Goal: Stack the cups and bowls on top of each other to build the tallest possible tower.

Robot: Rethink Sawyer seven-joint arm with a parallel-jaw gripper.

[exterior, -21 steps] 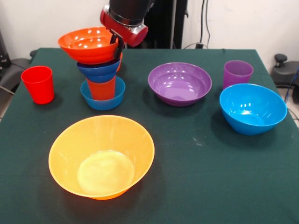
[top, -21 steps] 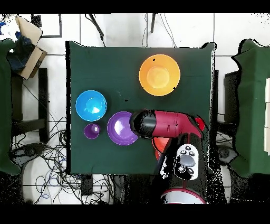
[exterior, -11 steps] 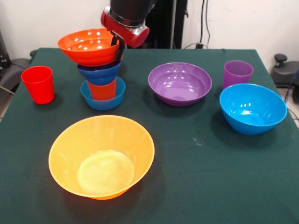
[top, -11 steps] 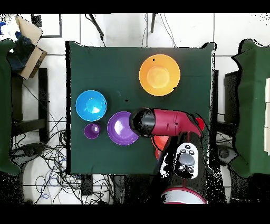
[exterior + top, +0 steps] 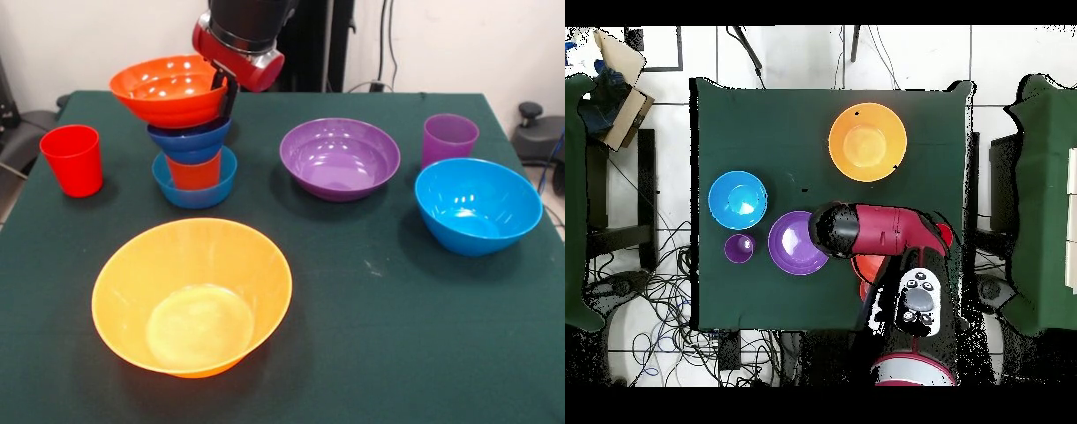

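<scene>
At the table's back left in the front view stands a small light blue bowl [image 5: 196, 187] with an orange-red cup [image 5: 194, 170] in it. A dark blue bowl [image 5: 188, 140] sits on that cup, and a red-orange bowl [image 5: 166, 88] rests on top. My gripper [image 5: 226, 89] is shut on this top bowl's right rim. The arm hides most of the stack from overhead, leaving only part of the red-orange bowl [image 5: 868, 268] showing. A red cup [image 5: 72, 159] stands left of the stack. The large yellow-orange bowl [image 5: 192, 296] sits alone at the front.
A purple bowl [image 5: 340, 159] lies mid-table, with a purple cup [image 5: 449, 139] and a large light blue bowl [image 5: 478, 205] to its right. Overhead, the yellow-orange bowl [image 5: 867, 141], light blue bowl [image 5: 737, 199], purple bowl [image 5: 793, 243] and purple cup [image 5: 738, 248] are spread apart.
The gripper and the red-orange bowl have barely moved. Apart from a slight shift right of the dark blue bowl and the cup under it, nothing else has moved.
</scene>
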